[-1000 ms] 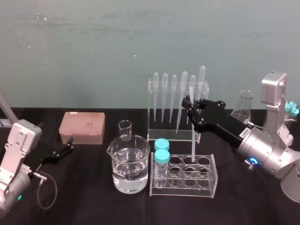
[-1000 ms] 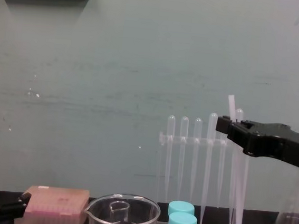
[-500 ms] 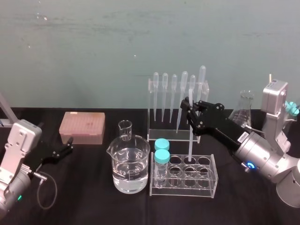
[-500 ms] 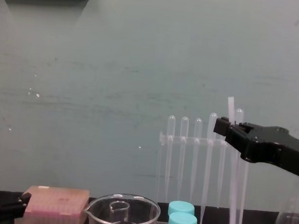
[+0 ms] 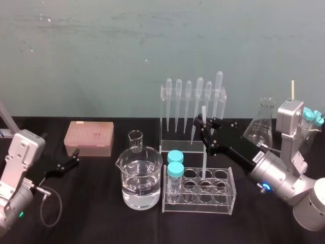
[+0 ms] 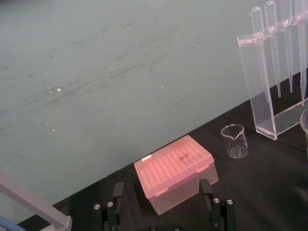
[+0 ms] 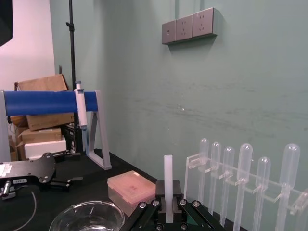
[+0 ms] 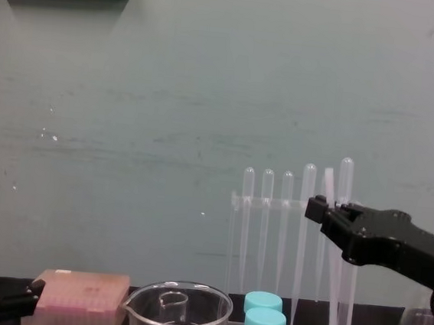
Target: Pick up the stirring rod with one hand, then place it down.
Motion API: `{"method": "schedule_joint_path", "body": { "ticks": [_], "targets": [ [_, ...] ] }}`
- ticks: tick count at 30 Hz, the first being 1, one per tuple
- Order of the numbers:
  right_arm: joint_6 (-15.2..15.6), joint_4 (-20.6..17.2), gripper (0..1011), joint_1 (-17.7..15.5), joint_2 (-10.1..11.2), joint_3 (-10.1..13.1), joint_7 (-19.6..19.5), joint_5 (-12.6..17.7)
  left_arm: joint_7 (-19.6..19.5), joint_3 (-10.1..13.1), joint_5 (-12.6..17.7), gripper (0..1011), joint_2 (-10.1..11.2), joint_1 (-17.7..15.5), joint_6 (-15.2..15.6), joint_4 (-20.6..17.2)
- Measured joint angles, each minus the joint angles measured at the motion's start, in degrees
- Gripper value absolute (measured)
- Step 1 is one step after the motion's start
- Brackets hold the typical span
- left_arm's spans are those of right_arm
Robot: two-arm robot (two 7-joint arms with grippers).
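Note:
The stirring rod [image 5: 204,152] is a thin translucent-white stick, nearly upright, and my right gripper [image 5: 203,131] is shut on its upper part. Its lower end reaches down into a middle hole of the clear test tube rack [image 5: 231,201]. In the chest view the rod [image 8: 330,185] sticks up above the right gripper [image 8: 325,216], in front of the pipettes. The right wrist view has the rod [image 7: 168,179] rising between the black fingers [image 7: 159,208]. My left gripper [image 5: 72,160] is parked open at the far left, with its fingers [image 6: 117,191] standing apart before the pink box.
A water-filled beaker [image 5: 140,184] and a small beaker [image 5: 135,141] stand left of the rack. Two blue-capped tubes [image 5: 175,163] sit in the rack's left holes. Behind stands a pipette stand [image 5: 193,109]; a pink tip box [image 5: 89,138] sits left and a flask [image 5: 260,124] right.
My right gripper has come down and slightly left with the rod, and the rod's lower end has sunk deeper into the test tube rack. The left arm has not moved.

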Motion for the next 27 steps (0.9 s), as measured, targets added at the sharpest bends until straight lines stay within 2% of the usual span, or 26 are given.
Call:
{"method": "schedule_joint_path", "body": {
  "ticks": [10,27],
  "targets": [
    [-0.7,3.5,69,0.4,-1.5,-0.2,0.3,-1.3,0.0,0.0,0.0,1000,0.0,0.0,0.0,0.0],
    [0.5,5.5,69,0.2,-2.5,-0.4,-0.8,-2.8,0.0,0.0,0.0,1000,0.0,0.0,0.0,0.0]
  ]
}}
